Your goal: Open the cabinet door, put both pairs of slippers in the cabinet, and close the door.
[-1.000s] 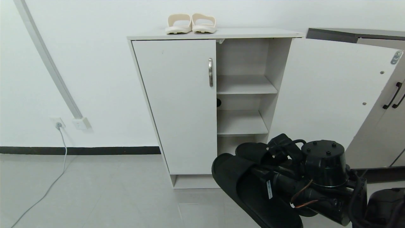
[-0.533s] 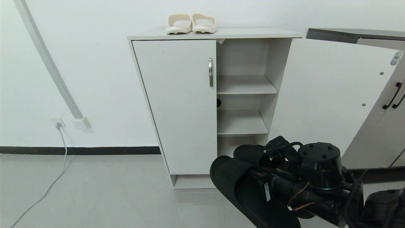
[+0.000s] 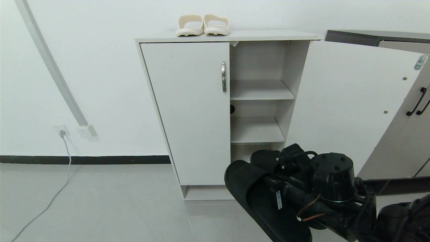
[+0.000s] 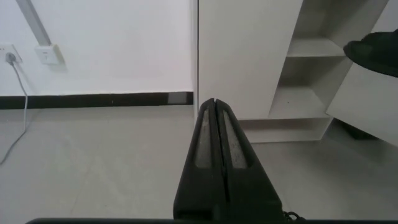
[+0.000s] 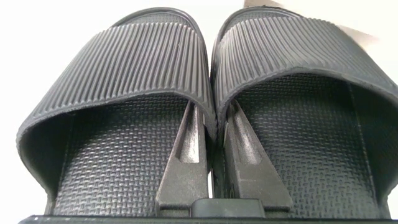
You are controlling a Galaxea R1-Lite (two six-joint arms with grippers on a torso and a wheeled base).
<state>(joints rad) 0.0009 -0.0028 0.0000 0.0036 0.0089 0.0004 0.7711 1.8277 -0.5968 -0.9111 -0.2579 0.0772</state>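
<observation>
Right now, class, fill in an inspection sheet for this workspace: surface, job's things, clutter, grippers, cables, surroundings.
Surface: grey tiled floor.
Job's things: cabinet with right door open, left door shut; cream slippers on its top; black slippers held low before the opening.
Clutter: nothing seen.
Grippers: right gripper shut on the black slippers, one finger under each strap; left gripper shut, empty.
Cables: grey cable runs from a wall socket across the floor, left of the cabinet.
Surroundings: white wall, slanted pipe, second cabinet at right.
</observation>
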